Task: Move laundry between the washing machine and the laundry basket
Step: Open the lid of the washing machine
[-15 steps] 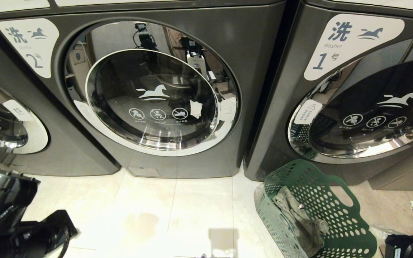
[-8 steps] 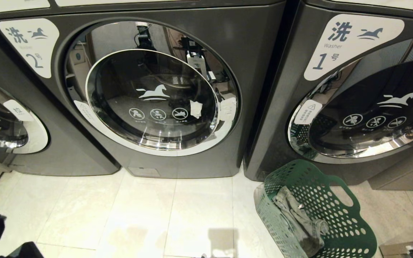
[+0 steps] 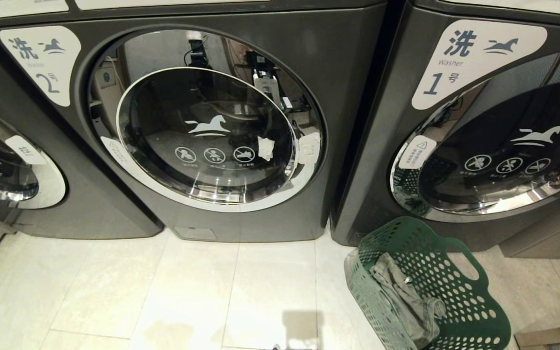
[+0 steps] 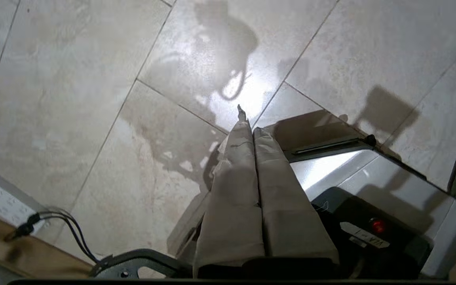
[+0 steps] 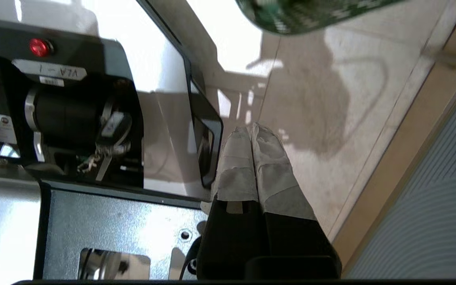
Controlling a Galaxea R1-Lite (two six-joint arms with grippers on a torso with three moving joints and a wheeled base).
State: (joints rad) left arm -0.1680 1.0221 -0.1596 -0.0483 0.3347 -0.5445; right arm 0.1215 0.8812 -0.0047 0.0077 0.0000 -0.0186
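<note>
Head view: both my arms have dropped out of frame since a second ago. My left end effector (image 4: 247, 130) and right end effector (image 5: 251, 136) are clenched, empty. Laundry (image 3: 406, 296) lies in the laundry basket (image 3: 474, 311), lower right; washing machine (image 3: 202, 121) door shut, so this transfer looks finished.

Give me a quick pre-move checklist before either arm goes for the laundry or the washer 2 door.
1. Washing machine number 2 door open for loading: not ok, shut.
2. Laundry reachable in the laundry basket: ok, lying inside it.
3. Basket placed beside the target washer: not ok, it sits in front of washer 1.
4. Left gripper empty: ok, shut on nothing.
5. Right gripper empty: ok, shut on nothing.
6. Drum contents: cannot tell, glass too dark.
</note>
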